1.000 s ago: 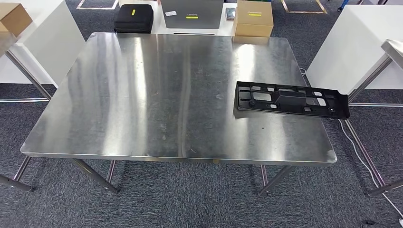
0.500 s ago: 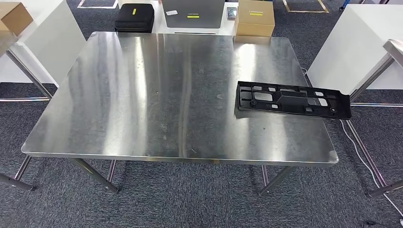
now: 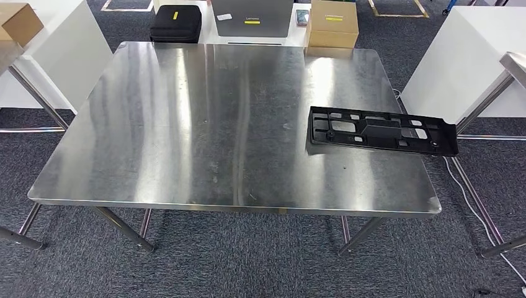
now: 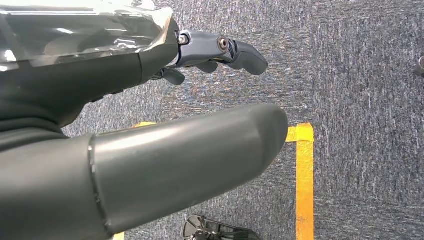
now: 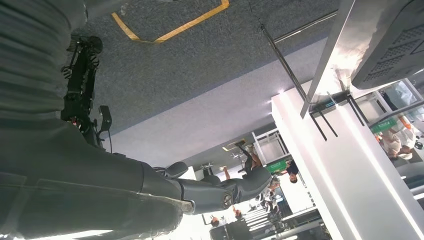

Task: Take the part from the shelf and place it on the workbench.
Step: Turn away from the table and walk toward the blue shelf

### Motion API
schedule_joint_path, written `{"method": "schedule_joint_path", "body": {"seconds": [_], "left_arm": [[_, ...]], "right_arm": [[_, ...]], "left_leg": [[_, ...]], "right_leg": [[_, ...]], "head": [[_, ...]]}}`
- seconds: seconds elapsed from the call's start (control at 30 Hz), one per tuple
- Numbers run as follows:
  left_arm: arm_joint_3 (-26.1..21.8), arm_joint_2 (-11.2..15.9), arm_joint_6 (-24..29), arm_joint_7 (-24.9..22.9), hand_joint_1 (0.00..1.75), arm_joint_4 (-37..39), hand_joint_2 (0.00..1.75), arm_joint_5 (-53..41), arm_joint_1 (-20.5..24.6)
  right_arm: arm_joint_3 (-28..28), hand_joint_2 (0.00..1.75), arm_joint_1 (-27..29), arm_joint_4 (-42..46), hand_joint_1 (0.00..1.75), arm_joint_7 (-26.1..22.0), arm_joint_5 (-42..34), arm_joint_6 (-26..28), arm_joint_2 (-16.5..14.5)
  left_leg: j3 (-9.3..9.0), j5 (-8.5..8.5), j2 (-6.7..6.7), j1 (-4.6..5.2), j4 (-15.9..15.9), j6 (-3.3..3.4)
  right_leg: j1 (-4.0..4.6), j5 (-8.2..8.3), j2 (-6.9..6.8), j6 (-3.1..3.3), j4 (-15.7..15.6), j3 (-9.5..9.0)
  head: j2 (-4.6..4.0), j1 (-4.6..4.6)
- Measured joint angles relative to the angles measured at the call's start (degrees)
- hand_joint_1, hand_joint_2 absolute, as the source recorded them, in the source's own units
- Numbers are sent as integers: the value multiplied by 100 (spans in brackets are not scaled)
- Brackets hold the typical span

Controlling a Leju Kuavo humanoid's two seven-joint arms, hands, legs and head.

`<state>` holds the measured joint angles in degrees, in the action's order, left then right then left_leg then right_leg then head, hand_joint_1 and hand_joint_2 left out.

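Observation:
A long black plastic part [image 3: 383, 130] with several cut-outs lies flat on the steel workbench [image 3: 186, 124]. It sits at the right side, and its right end reaches slightly past the table's edge. Nothing touches the part. In the left wrist view my left hand [image 4: 150, 65] hangs over grey carpet, thumb [image 4: 200, 150] and fingers [image 4: 235, 50] apart, holding nothing. In the right wrist view my right hand [image 5: 150, 185] also hangs free with its fingers [image 5: 250, 182] stretched out and nothing in them.
Behind the workbench stand a black case [image 3: 175, 23], a grey box [image 3: 252, 17] and a cardboard box [image 3: 334, 23]. White blocks [image 3: 56, 49] [image 3: 459, 56] flank the table, and another steel table [image 3: 515, 65] stands at the right. A cable [image 3: 471, 198] runs over the carpet there.
The head picture has shifted very slightly, so the camera moved a little. The part lies in the same place on the workbench.

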<state>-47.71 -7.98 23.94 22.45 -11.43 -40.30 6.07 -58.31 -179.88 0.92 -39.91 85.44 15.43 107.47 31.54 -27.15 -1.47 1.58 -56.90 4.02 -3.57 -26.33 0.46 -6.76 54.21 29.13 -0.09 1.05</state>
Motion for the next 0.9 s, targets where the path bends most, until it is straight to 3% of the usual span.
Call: {"method": "schedule_joint_path", "body": {"seconds": [0.23, 0.3, 0.37, 0.5, 0.73, 0.8, 0.9], "left_arm": [[0, 9, 17, 5, 0, 0, 0, -5, 0], [2, 16, 102, 33, 0, 0, 0, -50, -3], [3, 34, 196, 68, 0, 0, 0, -106, -38], [1, 92, 242, 77, 0, 0, 0, -153, -107], [2, 107, 241, 76, 0, 0, 0, -163, -102], [2, 117, 242, 83, 0, 0, 0, -176, -105], [0, 123, 254, 126, 0, 0, 0, -234, -113]], "right_arm": [[1, 175, 38, 5, 0, 0, -13, -45, 3], [-109, 175, 358, 206, 0, 3, -172, -222, 67], [-542, 175, 749, 790, 0, 7, -836, -365, 236], [-1787, 175, 1053, 2044, 0, -1, -3033, -256, 478], [-2568, 175, 1256, 2889, 0, -11, -3120, -190, 690], [-2666, 175, 1148, 2968, 0, -11, -2878, 178, 721], [-2664, 175, 672, 2777, 0, -11, -2160, 1662, 774]], "left_leg": [[-18, -2, 1, -1, -1, 0], [-43, -5, -19, -2, -2, 1], [-47, -7, -44, 2, -2, 0], [-40, -15, 20, 6, -1, -11], [-67, -25, 50, 6, 0, -17], [-69, -26, 47, 5, 1, -16], [-70, -27, 52, 1, 1, -16]], "right_leg": [[0, -1, 0, 1, -2, 24], [2, -12, -17, -1, -4, 45], [-4, -26, -40, -7, -2, 45], [-9, -20, 24, -6, 14, 21], [-10, -20, 58, -4, 12, 39], [-8, -21, 57, -4, 11, 49], [-2, -21, 58, -3, 11, 48]], "head": [[0, 0], [0, -6], [0, -22], [0, -31], [0, -33], [0, -33], [0, -33]]}}
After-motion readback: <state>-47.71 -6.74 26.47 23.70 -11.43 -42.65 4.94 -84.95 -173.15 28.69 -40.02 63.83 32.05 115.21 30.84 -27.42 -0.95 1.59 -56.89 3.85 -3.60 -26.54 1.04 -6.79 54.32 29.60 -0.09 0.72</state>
